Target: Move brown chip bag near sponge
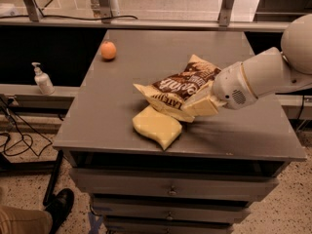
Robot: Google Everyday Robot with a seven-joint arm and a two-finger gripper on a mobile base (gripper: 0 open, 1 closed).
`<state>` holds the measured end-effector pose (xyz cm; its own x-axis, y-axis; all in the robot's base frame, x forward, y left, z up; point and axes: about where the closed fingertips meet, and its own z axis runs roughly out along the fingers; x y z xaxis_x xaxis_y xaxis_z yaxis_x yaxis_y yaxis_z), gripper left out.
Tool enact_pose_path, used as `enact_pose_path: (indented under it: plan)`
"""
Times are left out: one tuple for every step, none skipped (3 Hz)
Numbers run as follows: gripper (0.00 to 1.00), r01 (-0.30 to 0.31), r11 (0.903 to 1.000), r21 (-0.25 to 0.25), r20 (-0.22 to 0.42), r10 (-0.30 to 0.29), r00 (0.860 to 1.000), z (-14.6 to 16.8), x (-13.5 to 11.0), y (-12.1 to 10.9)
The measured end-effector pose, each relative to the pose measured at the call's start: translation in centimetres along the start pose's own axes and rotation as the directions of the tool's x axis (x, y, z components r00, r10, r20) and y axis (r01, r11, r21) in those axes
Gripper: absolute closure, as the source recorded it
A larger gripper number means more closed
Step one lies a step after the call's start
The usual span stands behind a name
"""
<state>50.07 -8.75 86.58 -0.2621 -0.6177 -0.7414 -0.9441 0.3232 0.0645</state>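
The brown chip bag [179, 87] is a crinkly dark-brown and tan bag with white lettering. It rests tilted on the grey table [112, 116], its left end over the sponge. The sponge [157, 126] is flat, pale yellow and wavy-edged, lying near the table's front edge, directly below and in front of the bag. My gripper [201, 104] reaches in from the right on a white arm and is opening at the bag's lower right edge.
A small round orange fruit [108, 50] sits at the table's back left. A soap pump bottle [43, 79] stands on a ledge left of the table. A person's shoe [59, 206] is on the floor at lower left. Drawers [170, 189] are below the tabletop.
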Motion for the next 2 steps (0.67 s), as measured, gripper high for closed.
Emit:
enact_pose_path:
  plan:
    - [0.36,-0.010,0.9999,-0.005,-0.007,0.010,1.000,0.21,0.25,0.16]
    - [0.12,-0.017,0.9998,-0.005,-0.012,0.016,1.000,0.22,0.43,0.17]
